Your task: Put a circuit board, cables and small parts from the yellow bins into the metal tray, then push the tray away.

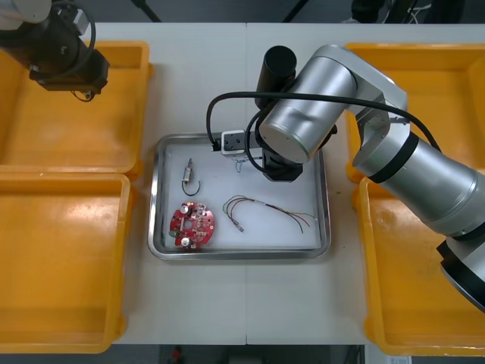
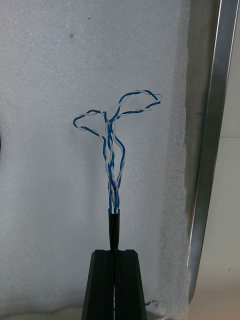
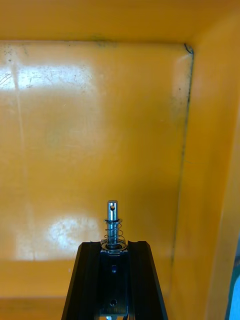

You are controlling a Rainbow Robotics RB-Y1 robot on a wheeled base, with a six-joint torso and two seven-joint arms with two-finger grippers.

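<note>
Right gripper (image 2: 114, 252), clamped on the twisted blue and white cable (image 2: 112, 150), hangs over the metal tray (image 2: 207, 175); I judge release comes next. My left gripper (image 3: 114, 245) pinches a small metal part (image 3: 113, 222).

light: bright, even | glare: yellow bin (image 3: 65, 232) floor | shadows: soft

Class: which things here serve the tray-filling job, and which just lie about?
Job: metal tray holding circuit board, red and yellow cable, small metal part; blue and white cable in right gripper above it; second small metal part in left gripper over yellow bin.
Just there: table, arm's black lead.
</note>
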